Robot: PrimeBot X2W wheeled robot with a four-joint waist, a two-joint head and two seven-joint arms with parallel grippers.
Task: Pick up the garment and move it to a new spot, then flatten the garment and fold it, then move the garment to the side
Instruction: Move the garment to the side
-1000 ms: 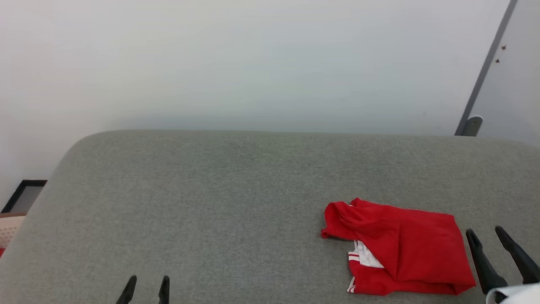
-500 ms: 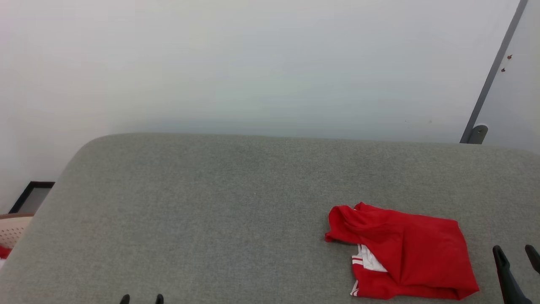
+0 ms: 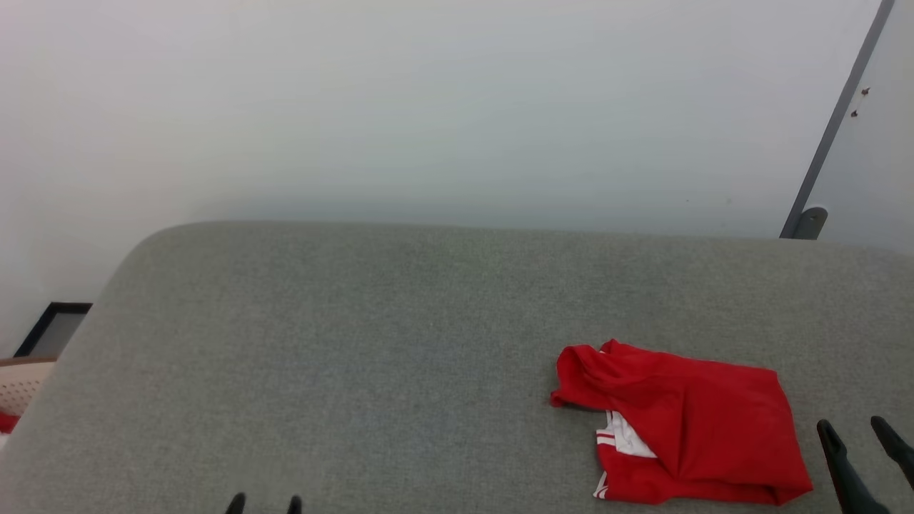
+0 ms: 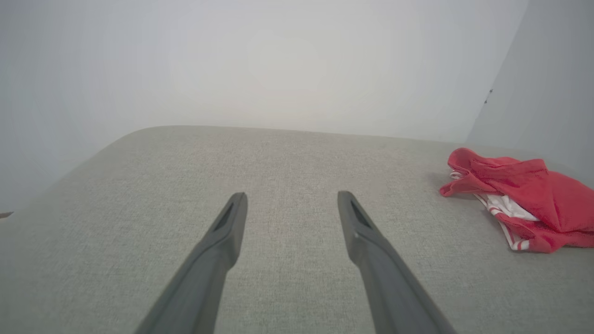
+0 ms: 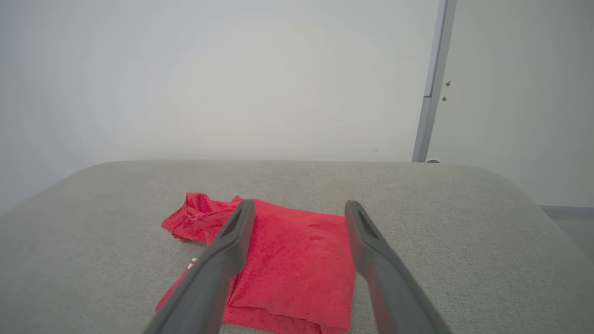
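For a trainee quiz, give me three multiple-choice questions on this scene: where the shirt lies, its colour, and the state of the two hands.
1. Where on the grey cushion does the garment lie? A) near right B) far left C) centre
2. Its main colour? A) blue B) red C) green
3. The left hand and right hand are: A) both shut B) right shut on cloth C) both open, empty
Answers: 1 A, it lies beside the right hand; 2 B, it is mostly red; 3 C, both spread wide, nothing gripped.
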